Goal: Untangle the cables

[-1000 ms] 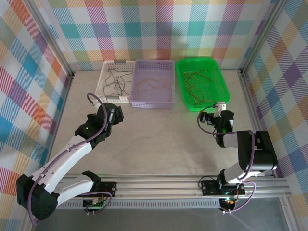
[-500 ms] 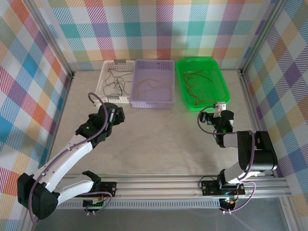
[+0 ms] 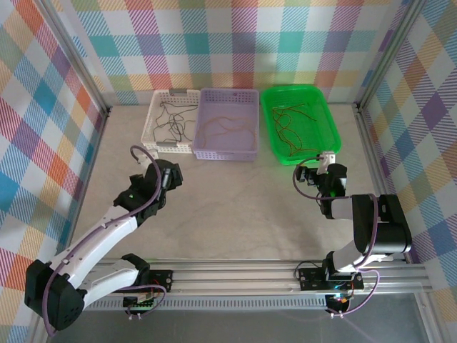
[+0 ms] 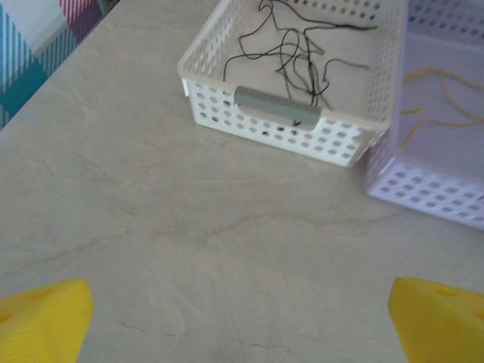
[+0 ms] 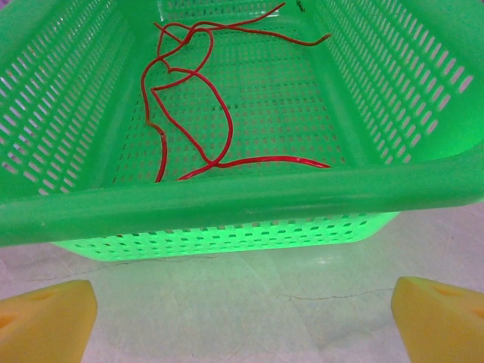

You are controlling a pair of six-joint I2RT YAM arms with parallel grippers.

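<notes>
From above and behind, my top camera takes in the whole table (image 3: 235, 204), sharing the white basket (image 4: 266, 130) with the higher, farther-off view past my left gripper (image 4: 242, 321) and the green basket (image 5: 227, 198) with the close one past my right gripper (image 5: 243, 318).

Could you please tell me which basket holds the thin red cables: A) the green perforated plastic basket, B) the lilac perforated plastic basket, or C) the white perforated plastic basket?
A: the thin red cables lie loose on the floor of the green perforated plastic basket, as the right wrist view shows close up.
</notes>
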